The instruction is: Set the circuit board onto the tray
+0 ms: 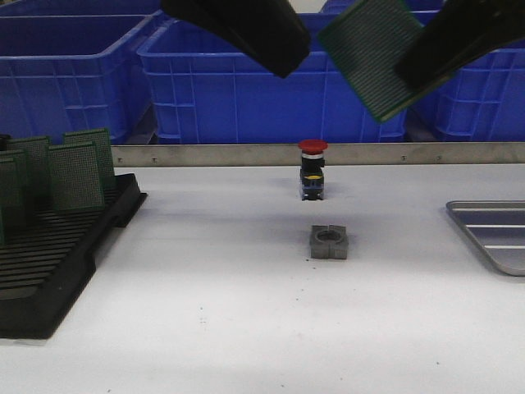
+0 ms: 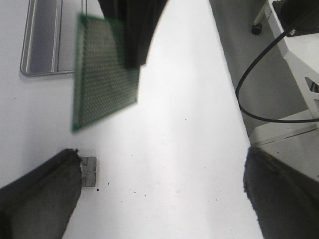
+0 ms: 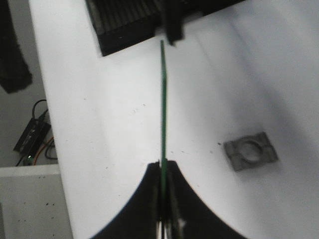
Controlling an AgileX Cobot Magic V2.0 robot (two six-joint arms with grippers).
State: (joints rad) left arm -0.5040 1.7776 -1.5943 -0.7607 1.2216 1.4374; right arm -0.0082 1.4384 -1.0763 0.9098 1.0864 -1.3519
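White tabletop (image 1: 213,279) backed by a metal strip and blue crates (image 1: 246,74), three at least, all cut off by the upper edge. Tray (image 1: 492,234) only partly in view at the right edge of the front view, flat on the tabletop, its pale ribs showing. Black slotted rack (image 1: 57,254) at the left, also cropped, carrying about four upright green boards (image 1: 75,176); exact count hard to tell where they overlap. One red-capped push button (image 1: 312,168) mid-table, one grey clamp block (image 1: 330,242) just in front of it.

One circuit board (image 1: 369,53) up in the air, tilted, well above the tabletop and apart from the tray. Right pincer (image 3: 165,169) pressed together on the board's edge, board seen edge-on as a thin green line in the right wrist view. Left pincer (image 2: 159,194) spread wide, holding nothing, its dark fingers (image 2: 40,199) blurred and cropped in the left wrist view.
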